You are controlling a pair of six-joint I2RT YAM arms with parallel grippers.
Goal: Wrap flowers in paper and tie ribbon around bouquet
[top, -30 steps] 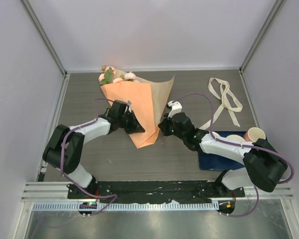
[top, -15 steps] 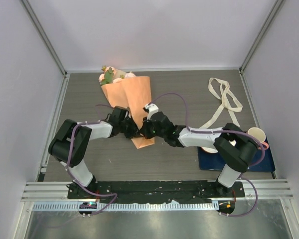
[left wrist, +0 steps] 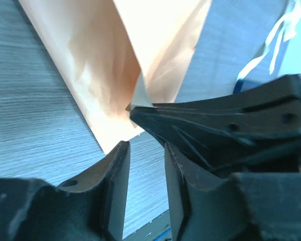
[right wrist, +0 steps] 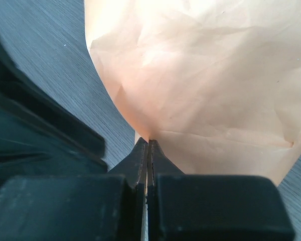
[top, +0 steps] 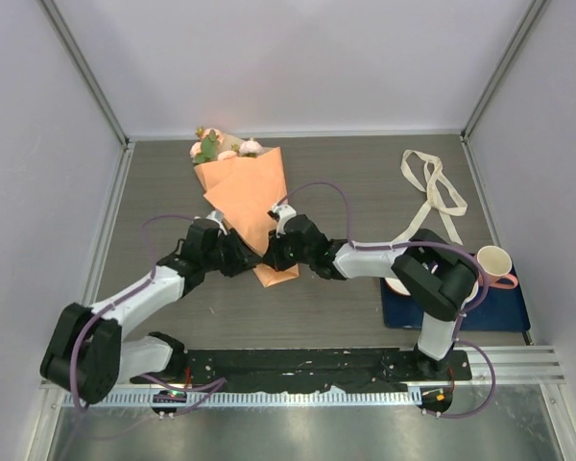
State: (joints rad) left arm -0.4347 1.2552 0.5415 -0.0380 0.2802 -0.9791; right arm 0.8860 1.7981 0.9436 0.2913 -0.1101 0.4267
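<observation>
Grey wood-grain desk is seen closed in by pale walls on three sides. On its far left part the paper is laid, folded orange face out into a tapered cone, with the wide end turned to the far edge and the narrow end pointing at the near edge. The flowers are wrapped inside it; pink blooms and green leaves are seen sticking out of the wide end, close to the far edge. The narrow end of the cone is met by both arms. The right gripper is closed on the paper: in the right wrist view its fingers are pressed together with a fold of the orange sheet pinched at the tips. The left gripper is set just beside it, at the left of the cone's tip, with its jaws parted; in the left wrist view bare desk is seen through the gap and nothing is held there. The ribbon is left loosely looped near the far right corner, well apart from the cone and touched by neither gripper. A dark blue mat is placed at the near right, with a pale cup on it
</observation>
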